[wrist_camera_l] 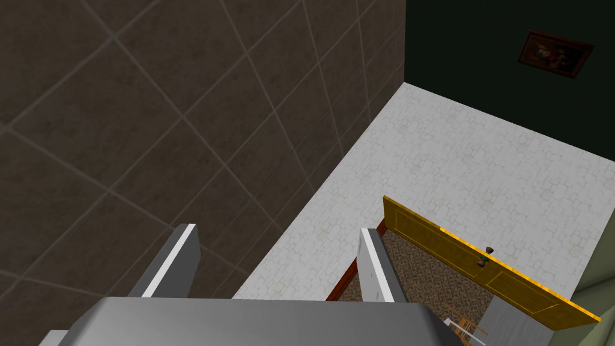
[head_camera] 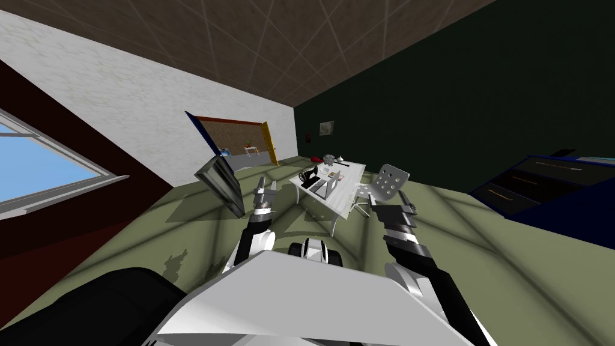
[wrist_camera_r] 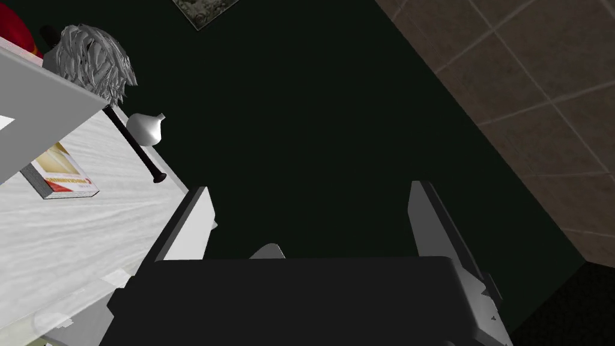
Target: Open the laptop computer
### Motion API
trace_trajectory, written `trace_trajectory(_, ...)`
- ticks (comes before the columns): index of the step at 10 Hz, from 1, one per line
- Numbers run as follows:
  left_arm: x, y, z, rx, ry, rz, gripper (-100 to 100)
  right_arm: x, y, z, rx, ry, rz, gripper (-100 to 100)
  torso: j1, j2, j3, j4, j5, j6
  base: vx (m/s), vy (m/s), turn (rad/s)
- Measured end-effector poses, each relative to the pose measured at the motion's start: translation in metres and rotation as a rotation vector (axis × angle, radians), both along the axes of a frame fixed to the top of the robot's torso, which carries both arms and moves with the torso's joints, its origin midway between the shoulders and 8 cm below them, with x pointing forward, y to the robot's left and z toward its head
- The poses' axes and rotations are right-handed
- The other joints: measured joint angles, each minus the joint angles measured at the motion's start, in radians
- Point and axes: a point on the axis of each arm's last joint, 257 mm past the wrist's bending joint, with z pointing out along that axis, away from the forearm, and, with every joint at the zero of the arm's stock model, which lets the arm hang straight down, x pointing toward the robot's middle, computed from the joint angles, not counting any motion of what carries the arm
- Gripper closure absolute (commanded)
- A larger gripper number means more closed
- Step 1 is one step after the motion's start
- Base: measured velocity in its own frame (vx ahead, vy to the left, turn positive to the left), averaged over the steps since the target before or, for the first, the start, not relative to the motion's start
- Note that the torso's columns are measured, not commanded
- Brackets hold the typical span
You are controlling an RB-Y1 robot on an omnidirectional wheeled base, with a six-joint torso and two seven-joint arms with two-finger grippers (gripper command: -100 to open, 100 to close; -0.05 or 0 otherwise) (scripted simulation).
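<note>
Beside the white table (wrist_camera_r: 90,228), right end effector (wrist_camera_r: 310,189) wide, empty, left end effector (wrist_camera_l: 276,230) likewise.

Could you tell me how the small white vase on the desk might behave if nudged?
The vase has a round belly and narrow neck, so it would probably roll once tipped. It stands near the desk's edge, so it could fall.

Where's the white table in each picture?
Head view: table in the middle, beside a chair.
Left wrist view: faces the ceiling and a yellow door.
Right wrist view: table beside the open right fingers.
Shared landmark: the dark wall, in all three.
</note>
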Motion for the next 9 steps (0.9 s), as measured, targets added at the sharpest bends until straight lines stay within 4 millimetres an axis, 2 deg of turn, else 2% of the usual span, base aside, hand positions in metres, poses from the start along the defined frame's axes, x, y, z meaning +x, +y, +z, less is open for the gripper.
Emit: trace_trajectory(9,0.0,0.0,0.0,0.0,0.0,0.0,0,0.007,-0.009,-0.031,0.358,0.083,0.141,-100,0.001,-0.003,-0.002,-0.001,0.0,0.0,0.068,0.06,-0.023)
